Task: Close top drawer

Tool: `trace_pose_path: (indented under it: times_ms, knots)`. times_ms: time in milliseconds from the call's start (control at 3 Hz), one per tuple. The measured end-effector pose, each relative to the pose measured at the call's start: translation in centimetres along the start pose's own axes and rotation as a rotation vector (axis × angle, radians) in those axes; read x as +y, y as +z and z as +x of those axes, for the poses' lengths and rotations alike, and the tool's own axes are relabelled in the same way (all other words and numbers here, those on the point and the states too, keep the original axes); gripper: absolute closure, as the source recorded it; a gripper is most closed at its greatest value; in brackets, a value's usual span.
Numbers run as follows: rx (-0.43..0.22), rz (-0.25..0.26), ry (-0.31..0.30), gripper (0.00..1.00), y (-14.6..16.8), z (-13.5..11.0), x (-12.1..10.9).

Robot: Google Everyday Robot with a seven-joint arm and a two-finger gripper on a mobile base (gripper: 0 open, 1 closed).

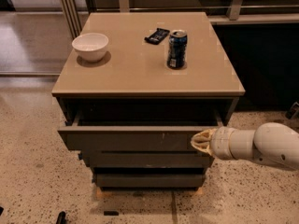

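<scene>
A: Where does the top drawer [135, 138] sit?

B: Under the smooth tan top of the cabinet [140, 69], pulled partway out. Its front is a flat grey-brown slab with no handle and a few small pale marks right of centre. A dark gap shows behind it.

A: And the gripper [199, 141]?

B: It is at the right end of that front, its pale yellowish tip against the panel. It is closed. Behind it comes a white, rounded arm [261, 146] with a glossy shell, reaching in from the right.

A: What lies below?

B: Two more plain grey drawer fronts [145, 159], each looking narrower than the one above.

A: Anything on the top?

B: A round white bowl [90, 45] at the left, an upright dark blue can [177, 49] right of centre, and a flat black packet [157, 35] just behind the can. The floor [32, 171] is speckled stone.
</scene>
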State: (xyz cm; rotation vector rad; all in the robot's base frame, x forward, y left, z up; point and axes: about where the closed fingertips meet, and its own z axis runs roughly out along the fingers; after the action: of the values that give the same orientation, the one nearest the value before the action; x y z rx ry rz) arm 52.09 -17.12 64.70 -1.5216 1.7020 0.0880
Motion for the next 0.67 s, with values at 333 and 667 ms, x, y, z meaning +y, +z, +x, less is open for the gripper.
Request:
trace_pose_path:
  times_ms: [333, 667]
  knots:
    - [0.007, 0.004, -0.009, 1.00, 1.3, -0.3, -1.8]
    - [0.017, -0.001, -0.018, 1.00, 2.5, -0.8, -3.3]
